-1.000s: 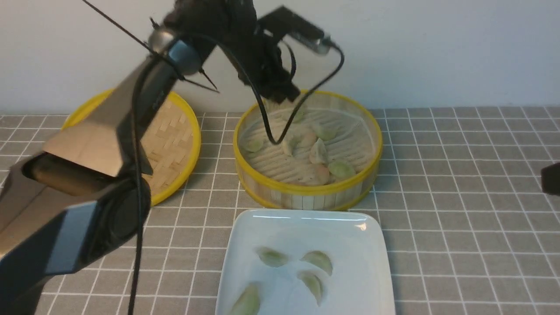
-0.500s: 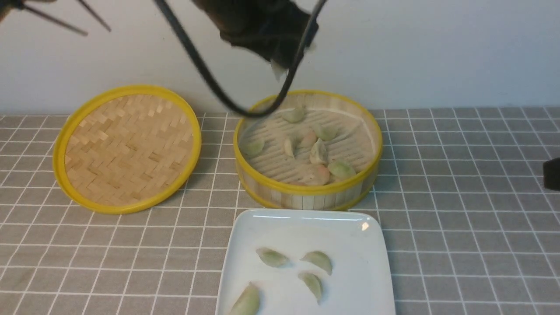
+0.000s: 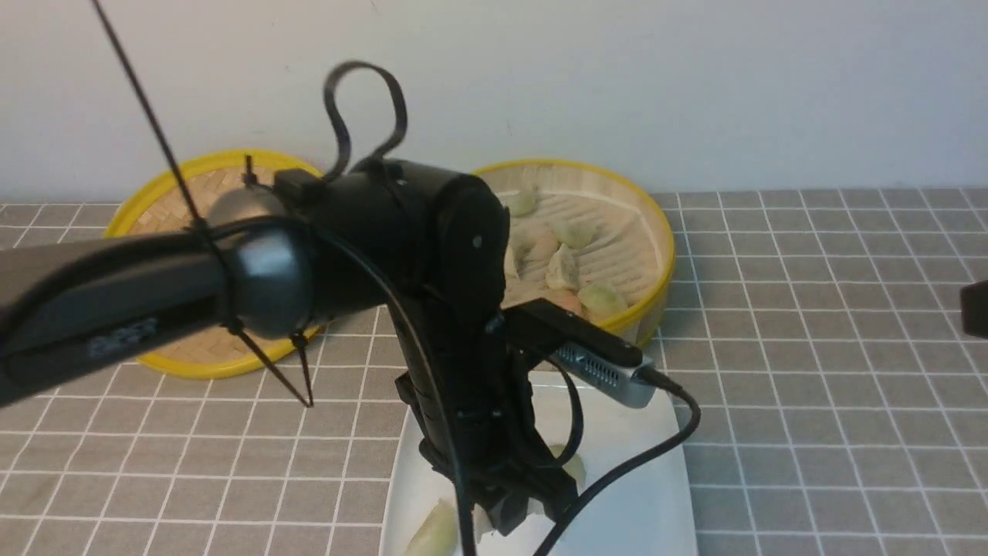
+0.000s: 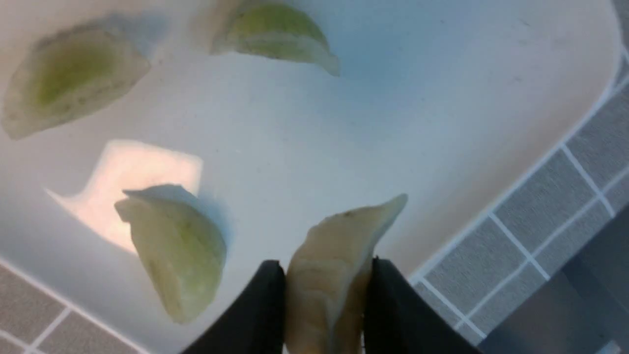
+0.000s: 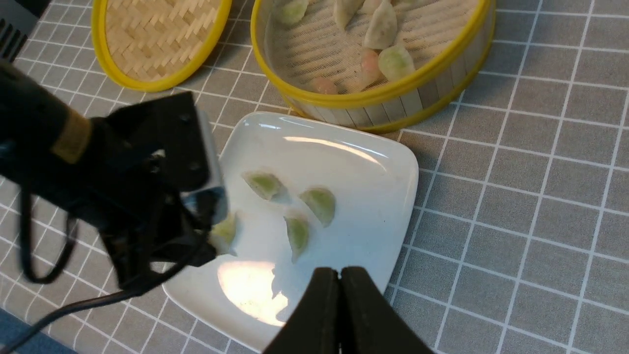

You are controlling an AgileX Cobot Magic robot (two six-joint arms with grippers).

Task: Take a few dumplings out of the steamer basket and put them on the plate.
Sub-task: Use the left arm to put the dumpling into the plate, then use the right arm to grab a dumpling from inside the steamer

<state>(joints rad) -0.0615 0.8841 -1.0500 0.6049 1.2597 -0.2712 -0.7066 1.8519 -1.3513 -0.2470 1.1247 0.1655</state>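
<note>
Hovering low over the plate (image 4: 442, 98), the left claw (image 4: 327, 268) is pinching a whitish dumpling (image 4: 351, 231), apparently to set it down (tip toward the plate). Green dumplings (image 4: 172, 246) are lying on the plate, crowding the spot. Beyond the plate, the steamer basket (image 3: 656, 232) is holding more; the right claw (image 5: 340, 278) is hanging shut, empty, high up, well to the right of the plate.

Basket (image 5: 373, 93): round bamboo, yellow rims, slat wall, upright and open-topped, just behind your plate.
Dumplings in basket (image 5: 395, 61): you have several on the slatted floor, green, whitish and pinkish, loosely clustered towards the middle and near wall.
Plate (image 5: 383, 162): glossy white, squarish, rounded corners, lying flat, nearest you.
Dumplings on plate (image 5: 319, 204): four pale green crescents lying flat, apart from one another.
Held dumpling (image 4: 344, 236): whitish, pleated, pinched between the jaws of your left gripper (image 4: 327, 265) over the plate's near part; contact with the plate cannot be told.
</note>
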